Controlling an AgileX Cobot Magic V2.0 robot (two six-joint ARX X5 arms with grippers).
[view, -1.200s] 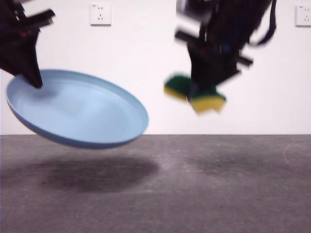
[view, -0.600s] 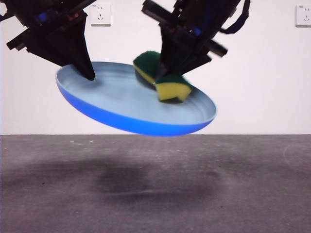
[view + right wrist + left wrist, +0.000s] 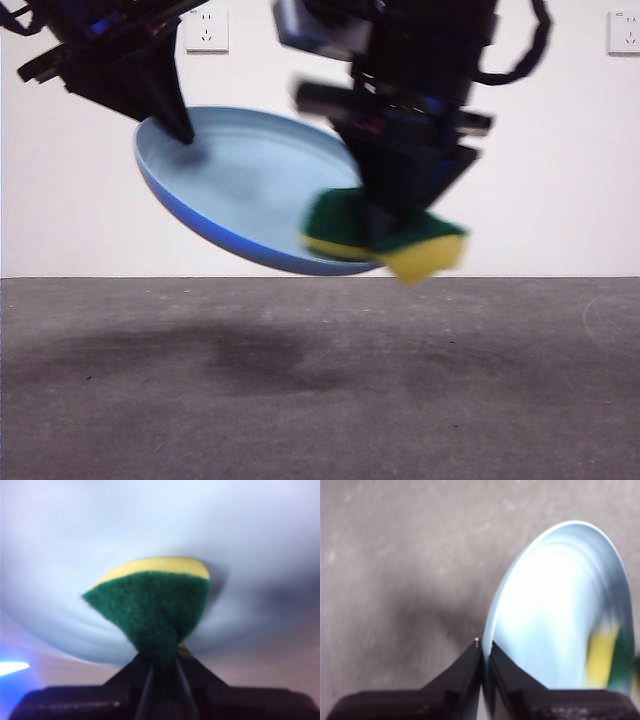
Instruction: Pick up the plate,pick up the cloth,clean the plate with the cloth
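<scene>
The light-blue plate (image 3: 250, 185) hangs tilted in the air above the table, its inside facing the front view. My left gripper (image 3: 180, 125) is shut on its upper left rim; in the left wrist view the black jaws (image 3: 484, 647) pinch the plate's edge (image 3: 555, 605). My right gripper (image 3: 395, 225) is shut on the cloth (image 3: 385, 240), a yellow sponge with a green top, held at the plate's lower right rim. In the right wrist view the cloth (image 3: 155, 605) is pressed against the plate's inside (image 3: 150, 525), with the right gripper (image 3: 161, 662) pinching its green layer.
The grey table (image 3: 320, 380) lies below both arms, with their shadows on it. A white wall with two sockets (image 3: 206, 28) stands behind.
The right gripper has dragged the cloth from the middle of the plate down to its lower right rim. The plate has tipped steeper and shifted a little.
</scene>
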